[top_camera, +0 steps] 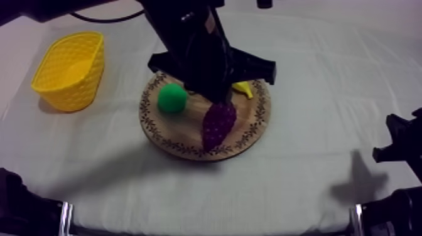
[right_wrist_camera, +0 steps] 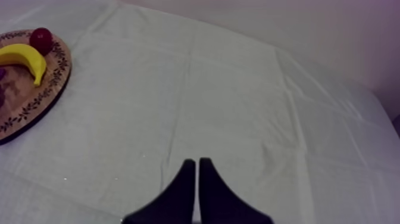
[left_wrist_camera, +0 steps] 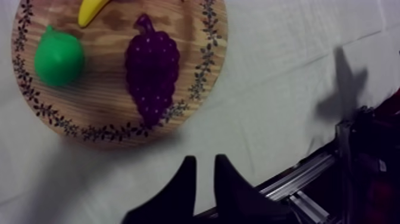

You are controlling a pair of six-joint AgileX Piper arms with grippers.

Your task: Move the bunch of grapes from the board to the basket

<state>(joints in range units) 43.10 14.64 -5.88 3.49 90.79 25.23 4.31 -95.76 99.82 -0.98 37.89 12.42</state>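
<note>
Four toy fruits lie on the wooden board [top_camera: 183,130]: the bunch of grapes [top_camera: 218,123], a pear [top_camera: 172,98], a banana [top_camera: 244,89] and a small red fruit [right_wrist_camera: 41,39]. In the top view the bunch of grapes lies flat on the board's near half, just right of the pear. Its narrow end reaches the patterned rim and its stalk points toward the board's middle. The banana lies on the board's far right part, with the small red fruit just beside it at the rim.

The left arm [top_camera: 200,47] comes in from the upper left and hangs over the board's far half, covering part of it. In the left wrist view the left gripper [left_wrist_camera: 205,159] shows against the cloth [left_wrist_camera: 268,71], just past the stretch of rim where the grapes' narrow end lies. Its two black fingers stand a little apart with only cloth between them. The bunch is clear of them and untouched, its narrow end pointing roughly their way.

The yellow basket [top_camera: 74,88] stands upright on the cloth to the left of the board, apart from it.

The right gripper [right_wrist_camera: 197,161] has its fingers pressed together in a narrow wedge, pinching nothing, over bare cloth well to the right of the board. The right arm [top_camera: 402,147] sits low, far from the board's right rim.
</note>
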